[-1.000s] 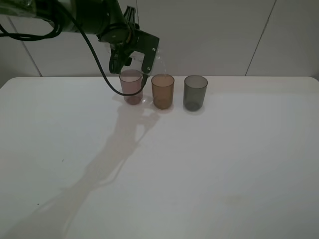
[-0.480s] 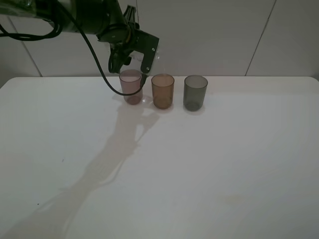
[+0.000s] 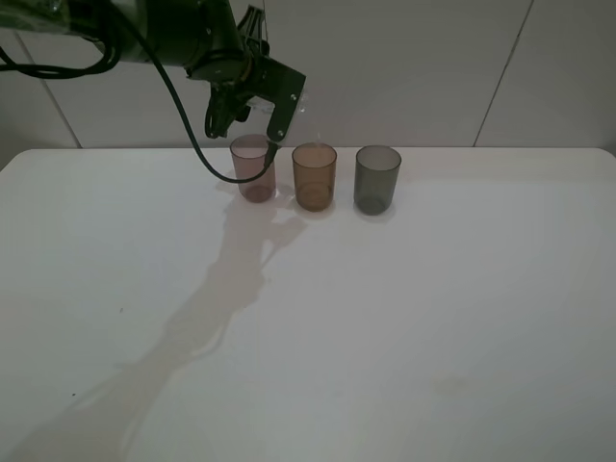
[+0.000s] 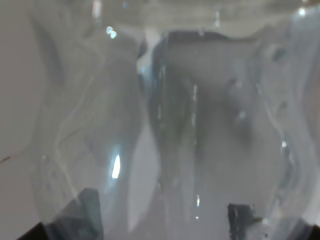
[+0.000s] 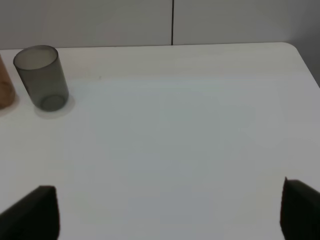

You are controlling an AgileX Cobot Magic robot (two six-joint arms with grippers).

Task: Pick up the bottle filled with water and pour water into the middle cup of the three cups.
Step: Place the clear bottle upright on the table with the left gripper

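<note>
Pinching the small clear capless plastic bottle (image 4: 200, 125) in the left gripper (image 3: 248, 123); tilting its mouth over and pouring into the amber-brown translucent plastic tumbler (image 3: 314, 176).

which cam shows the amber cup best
Exterior high: the amber cup stands whole and unblocked. Right wrist catches only a sliver at the frame edge. Left wrist shows none of it; the bottle fills that view.
</note>
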